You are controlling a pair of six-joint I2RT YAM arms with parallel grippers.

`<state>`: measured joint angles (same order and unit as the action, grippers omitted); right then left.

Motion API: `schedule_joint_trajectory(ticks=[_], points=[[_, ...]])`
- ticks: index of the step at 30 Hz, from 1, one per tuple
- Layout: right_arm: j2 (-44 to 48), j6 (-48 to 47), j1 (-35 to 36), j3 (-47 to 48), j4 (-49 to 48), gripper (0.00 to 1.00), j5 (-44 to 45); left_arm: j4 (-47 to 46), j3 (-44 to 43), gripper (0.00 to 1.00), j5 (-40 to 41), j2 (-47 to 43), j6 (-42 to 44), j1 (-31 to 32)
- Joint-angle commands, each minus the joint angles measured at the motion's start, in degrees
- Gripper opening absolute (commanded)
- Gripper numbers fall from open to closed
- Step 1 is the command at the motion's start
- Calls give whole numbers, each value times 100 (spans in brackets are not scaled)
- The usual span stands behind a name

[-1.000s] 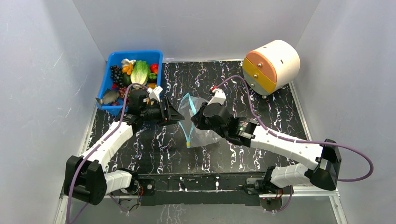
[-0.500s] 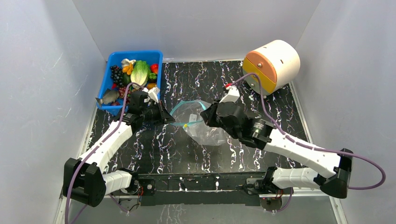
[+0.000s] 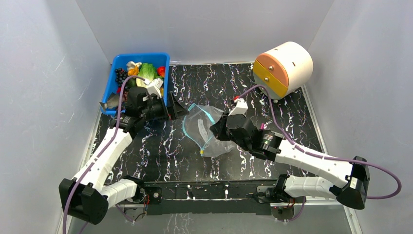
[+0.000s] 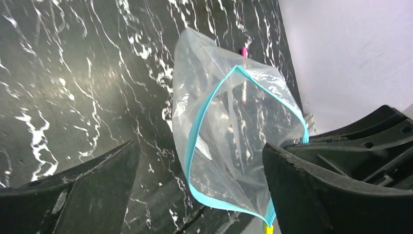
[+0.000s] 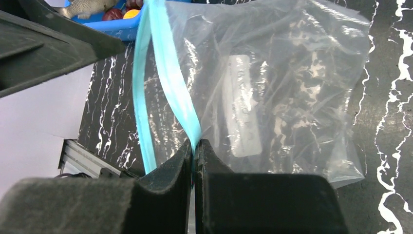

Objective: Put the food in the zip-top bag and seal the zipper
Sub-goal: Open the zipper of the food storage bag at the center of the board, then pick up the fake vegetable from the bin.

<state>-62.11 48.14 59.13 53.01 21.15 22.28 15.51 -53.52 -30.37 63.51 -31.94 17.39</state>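
Observation:
The clear zip-top bag (image 3: 207,131) lies mid-table with its mouth facing left. Its teal zipper (image 3: 187,130) curves open, a yellow slider (image 3: 202,152) at the near end. My right gripper (image 3: 215,130) is shut on the far lip of the zipper (image 5: 170,87) and holds the bag (image 5: 287,83) up. My left gripper (image 3: 179,110) stands open just left of the mouth, touching nothing. In the left wrist view the bag (image 4: 234,122) hangs ahead between its spread fingers (image 4: 87,190). The food stays in the bin: a lettuce head (image 3: 147,71) and a grape bunch (image 3: 120,76).
The blue bin (image 3: 140,56) stands at the back left corner, a toy fish (image 3: 111,101) on its near rim. A cream and orange drum with drawers (image 3: 283,67) sits at the back right. White walls close in on three sides.
The left gripper shut on the bag's near lip, then let it go and drew back toward the bin. The bag mouth spread wide and has narrowed again. The right arm shifted right with the bag.

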Motion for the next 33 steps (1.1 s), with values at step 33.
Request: schedule_joint_trajectory(ticks=[33], points=[[327, -276, -25, -82, -641, 0, -394, 74, -2980, 98, 4171, 3364, 2816, -1549]])
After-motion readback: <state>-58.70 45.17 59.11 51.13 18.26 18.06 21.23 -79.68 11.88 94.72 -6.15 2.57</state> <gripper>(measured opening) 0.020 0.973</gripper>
